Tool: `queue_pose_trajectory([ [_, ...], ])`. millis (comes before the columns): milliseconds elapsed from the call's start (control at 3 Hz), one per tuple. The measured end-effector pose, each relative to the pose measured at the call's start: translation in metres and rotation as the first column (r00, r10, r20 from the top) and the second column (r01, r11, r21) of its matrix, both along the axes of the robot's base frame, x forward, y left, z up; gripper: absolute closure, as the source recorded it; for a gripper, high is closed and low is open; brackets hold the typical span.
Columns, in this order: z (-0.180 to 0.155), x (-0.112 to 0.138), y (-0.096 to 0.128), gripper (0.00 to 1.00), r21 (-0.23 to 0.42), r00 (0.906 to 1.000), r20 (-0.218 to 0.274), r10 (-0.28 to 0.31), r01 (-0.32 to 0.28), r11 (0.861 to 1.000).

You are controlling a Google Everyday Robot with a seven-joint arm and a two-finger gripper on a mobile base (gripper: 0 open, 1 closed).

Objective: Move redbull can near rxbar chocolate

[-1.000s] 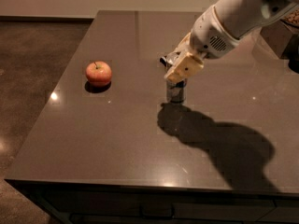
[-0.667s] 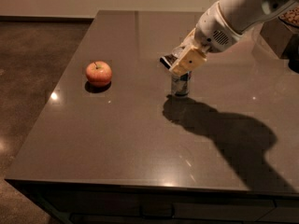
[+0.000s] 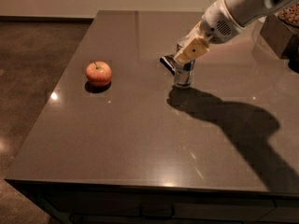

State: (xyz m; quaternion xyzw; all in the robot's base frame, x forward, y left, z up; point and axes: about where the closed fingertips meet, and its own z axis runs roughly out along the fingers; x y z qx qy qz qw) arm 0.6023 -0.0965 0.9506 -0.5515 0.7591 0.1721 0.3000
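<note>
Upper centre-right: the gripper [image 3: 186, 53] clasps the top of the upright redbull can [image 3: 183, 75], just beside the rxbar chocolate [image 3: 167, 63].

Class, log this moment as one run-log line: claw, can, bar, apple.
claw: closed on redbull can top | redbull can: upright, close beside rxbar chocolate | apple: apart, on table left

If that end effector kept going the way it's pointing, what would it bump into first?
The redbull can: the end effector sits right at its top, aimed down-left. Past it lies the table, probably beside the rxbar chocolate.
</note>
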Motion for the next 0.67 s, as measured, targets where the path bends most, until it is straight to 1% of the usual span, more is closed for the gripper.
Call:
queue_pose_trajectory([
  [333,-0.002,0.016,-0.007,0.85,0.019,0.9988,-0.008,-0.049,0.049,0.999],
  [667,-0.009,0.028,-0.011,0.62,0.029,0.9968,-0.013,-0.079,0.080,0.996],
])
